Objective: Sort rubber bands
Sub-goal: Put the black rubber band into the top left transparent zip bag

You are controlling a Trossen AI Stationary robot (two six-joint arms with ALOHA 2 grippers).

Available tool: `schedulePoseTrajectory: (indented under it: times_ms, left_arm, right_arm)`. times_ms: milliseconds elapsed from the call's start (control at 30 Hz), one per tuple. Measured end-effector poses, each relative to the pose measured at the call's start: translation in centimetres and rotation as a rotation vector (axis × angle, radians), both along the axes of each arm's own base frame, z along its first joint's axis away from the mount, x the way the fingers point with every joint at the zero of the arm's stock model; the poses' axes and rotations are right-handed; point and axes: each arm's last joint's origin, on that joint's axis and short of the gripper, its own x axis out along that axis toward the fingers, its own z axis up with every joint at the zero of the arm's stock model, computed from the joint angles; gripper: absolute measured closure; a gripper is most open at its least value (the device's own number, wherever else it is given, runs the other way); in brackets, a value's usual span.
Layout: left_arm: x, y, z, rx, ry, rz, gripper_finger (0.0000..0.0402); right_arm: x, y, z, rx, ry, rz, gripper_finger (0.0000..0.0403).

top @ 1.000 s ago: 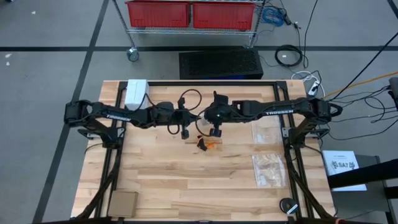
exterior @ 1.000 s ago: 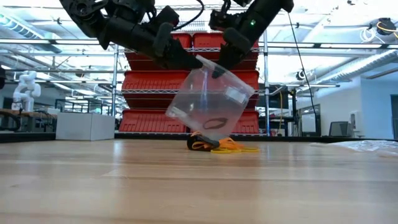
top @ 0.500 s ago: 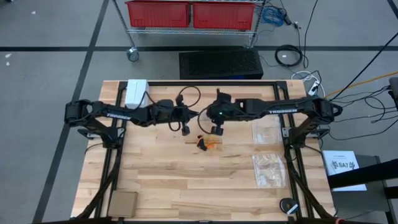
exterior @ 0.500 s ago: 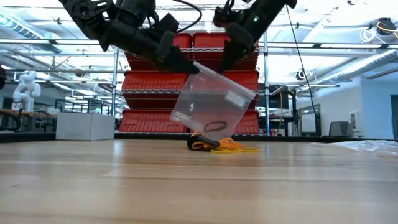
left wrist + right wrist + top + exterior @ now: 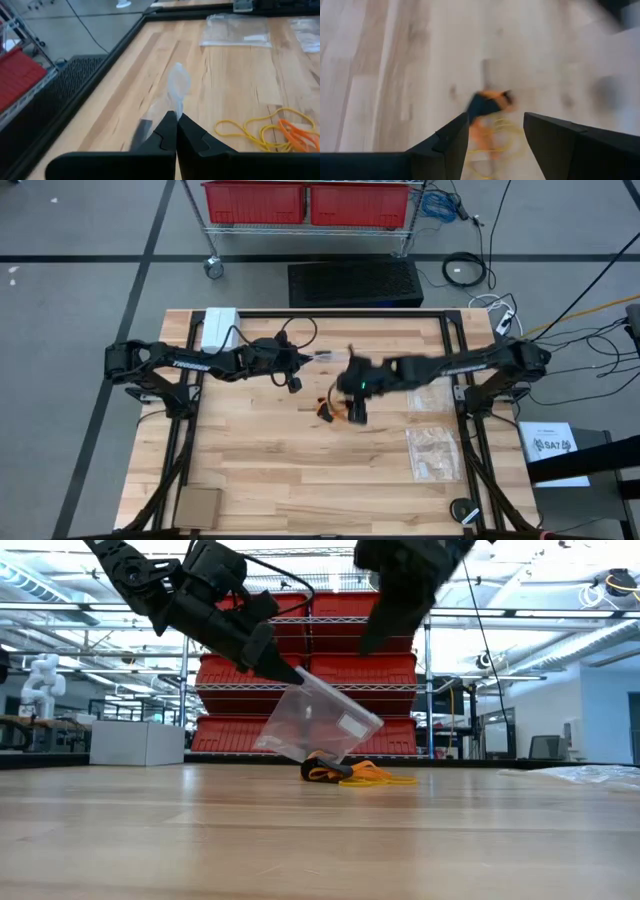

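A small pile of rubber bands (image 5: 334,408), orange, yellow and black, lies on the wooden table near its middle; it also shows in the low view (image 5: 352,774). My left gripper (image 5: 303,360) is shut on a clear plastic zip bag (image 5: 315,725) just far-left of the pile. The bag slants down from the gripper, and its lower end reaches the pile. My right gripper (image 5: 358,412) is open and empty above the pile; in the right wrist view the bands (image 5: 487,112) lie ahead between its fingers. My left gripper (image 5: 176,117) pinches the clear bag by its upper edge (image 5: 178,102) between its two shut fingers. The fingers slant down from the table's left (image 5: 268,655). The bag hangs tilted below them, with its lower end (image 5: 300,753) down at the table beside the pile.
Two more clear zip bags lie at the table's right side (image 5: 428,392) (image 5: 433,452). A white box (image 5: 218,328) stands at the far left corner, a brown card (image 5: 197,506) at the near left, and a round black object (image 5: 463,510) at the near right.
My right gripper has let go of the bag's upper edge and gone quickly toward the table's near edge, over the pile. The bag, now held only by my left gripper, has sagged and tilted lower. My left gripper has drawn slightly toward the far edge.
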Motion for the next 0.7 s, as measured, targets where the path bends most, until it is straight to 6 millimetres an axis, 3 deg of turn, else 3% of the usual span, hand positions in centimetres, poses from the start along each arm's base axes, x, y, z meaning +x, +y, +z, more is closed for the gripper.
schedulePoseTrajectory:
  times_ms: [200, 433, 700]
  left_arm:
    - [-0.2, -0.4, -0.5, -0.028, 0.005, -0.002, 0.0401]
    - [0.1, -1.3, -0.4, -0.03, 0.003, -0.034, 0.0401]
    - [0.1, -1.6, -0.4, -0.027, 0.004, -0.044, 0.0401]
  right_arm:
    - [1.6, 2.4, -6.0, 0.092, 0.002, -0.051, 0.0218]
    - [3.8, 2.3, -10.9, 0.101, 0.012, -0.21, 0.0218]
    - [4.6, 2.0, -12.0, 0.14, -0.022, -0.253, 0.0219]
